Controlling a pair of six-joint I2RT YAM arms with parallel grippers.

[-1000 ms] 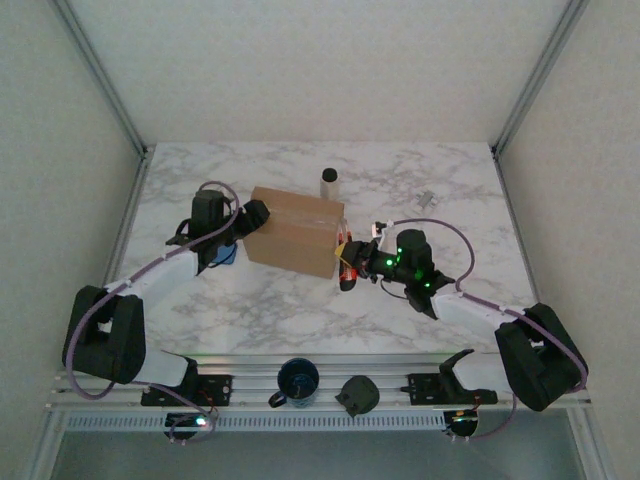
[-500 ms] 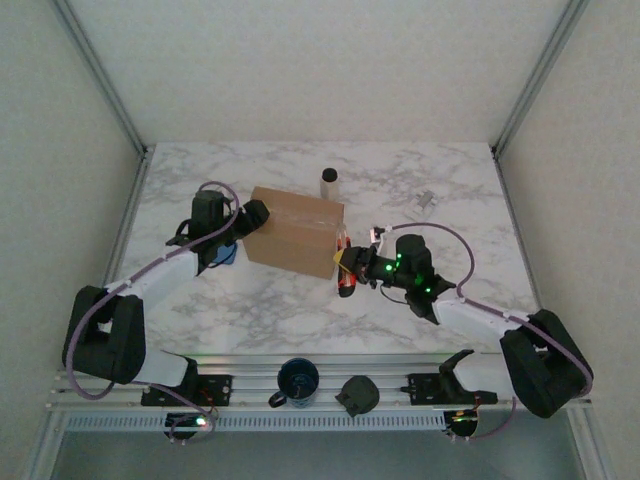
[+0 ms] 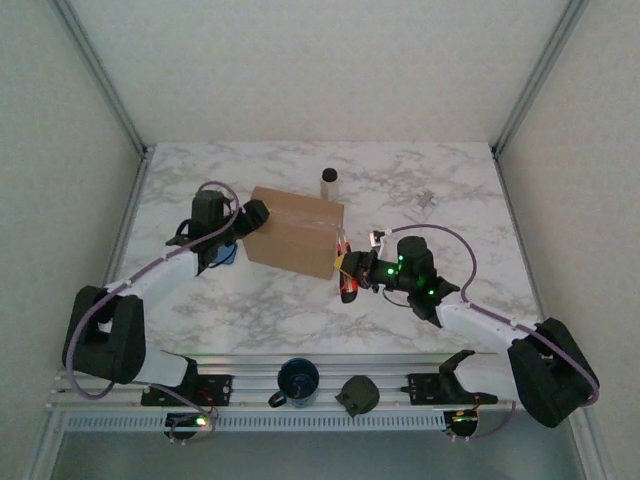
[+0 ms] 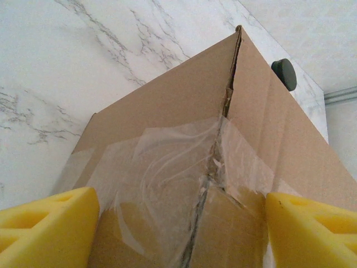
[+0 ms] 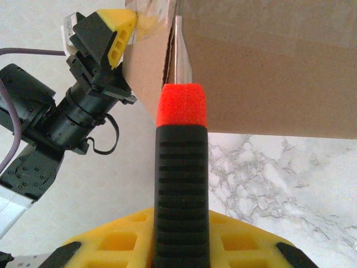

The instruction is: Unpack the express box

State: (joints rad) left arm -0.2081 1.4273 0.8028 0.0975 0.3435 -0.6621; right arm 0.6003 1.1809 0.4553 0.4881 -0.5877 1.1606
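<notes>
I'm looking down on a white marble surface [image 3: 250,300] boxed in by pale walls and metal corner posts. The express box [image 3: 295,232] sits left of centre, flaps down and taped, with a small dark-capped bottle [image 3: 329,182] just behind it and a blue cup [image 3: 297,381] at the near rail. My left gripper [image 3: 252,215] is at the box's left end, jaws spread wide, yellow pads [image 4: 47,223] either side of the taped seam; whether they press the cardboard I can't tell. My right gripper [image 3: 348,272] is clamped on a knife [image 5: 181,178] with a black ribbed handle and red collar, its blade against the box's right-hand corner edge
</notes>
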